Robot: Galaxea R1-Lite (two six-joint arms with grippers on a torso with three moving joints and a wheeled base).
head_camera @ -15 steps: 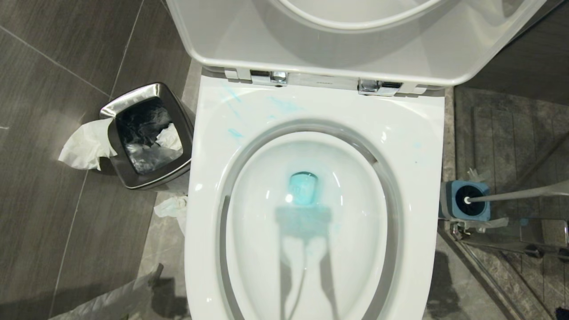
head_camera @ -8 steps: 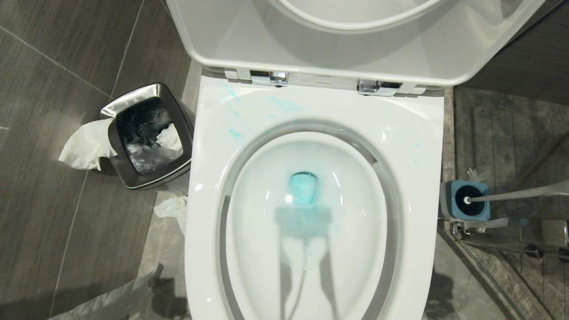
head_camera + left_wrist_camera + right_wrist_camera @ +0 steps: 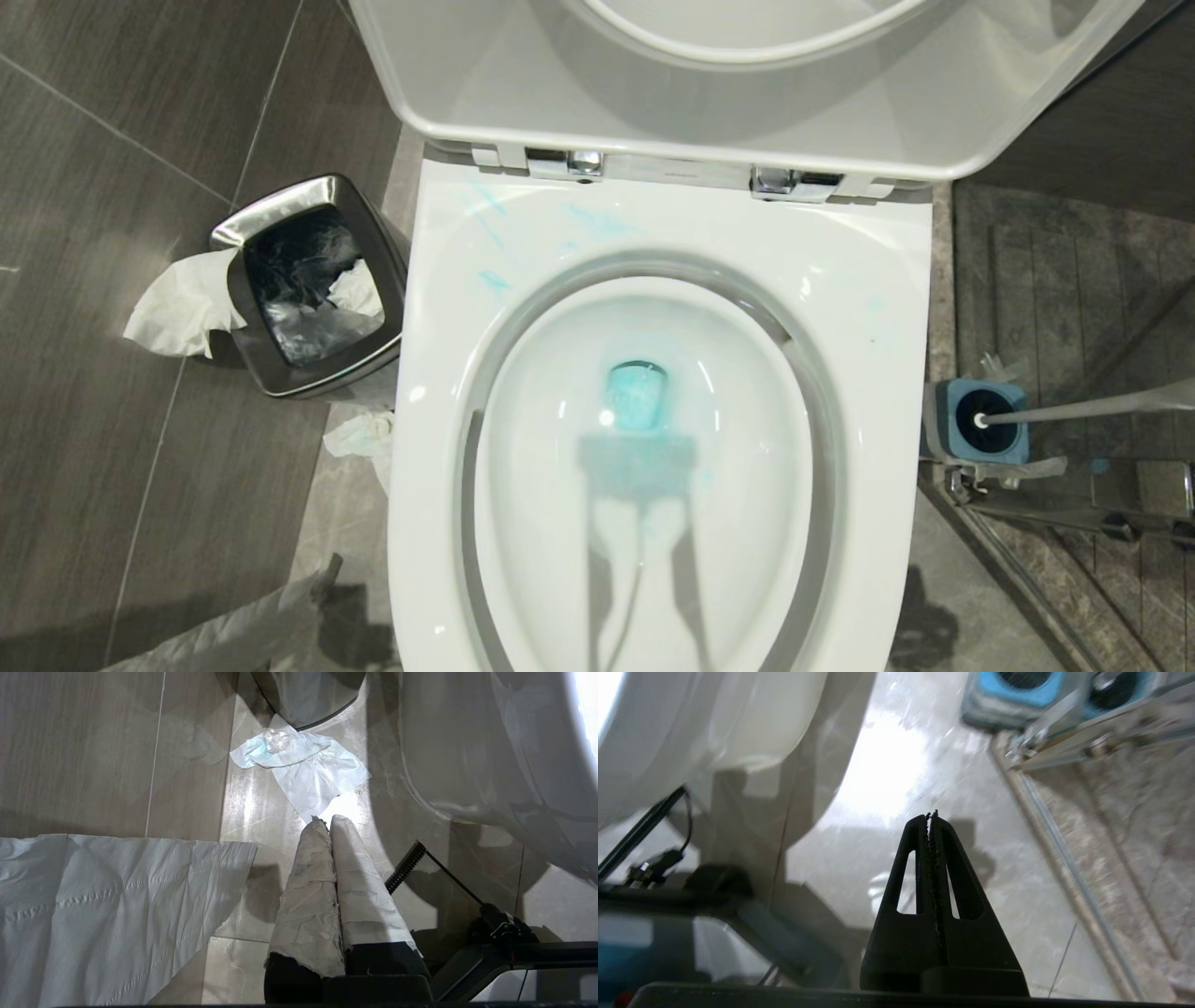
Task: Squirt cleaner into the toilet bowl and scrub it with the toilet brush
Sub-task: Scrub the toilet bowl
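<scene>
The white toilet bowl (image 3: 868, 280) fills the head view, its lid raised. Turquoise cleaner (image 3: 638, 397) tints the water at the drain, and pale teal streaks (image 3: 597, 222) mark the back rim. The toilet brush (image 3: 1083, 408) stands in its blue-grey holder (image 3: 952, 420) on the floor to the right, its white handle leaning right. Neither gripper shows in the head view. My left gripper (image 3: 325, 820), fingers wrapped in white paper, is shut and empty over the floor beside the bowl's outer wall (image 3: 467, 756). My right gripper (image 3: 931, 815) is shut and empty above the floor, the holder (image 3: 1013, 693) farther off.
A square steel bin (image 3: 308, 280) with a dark liner stands left of the toilet, tissue (image 3: 177, 303) hanging from it. More tissue (image 3: 303, 763) lies on the floor, and a white sheet (image 3: 103, 910) spreads near the left gripper. A glass shower rail (image 3: 1055, 504) runs at right.
The head view holds still. A dark shadow on the floor right of the bowl has slid down and back toward the near edge.
</scene>
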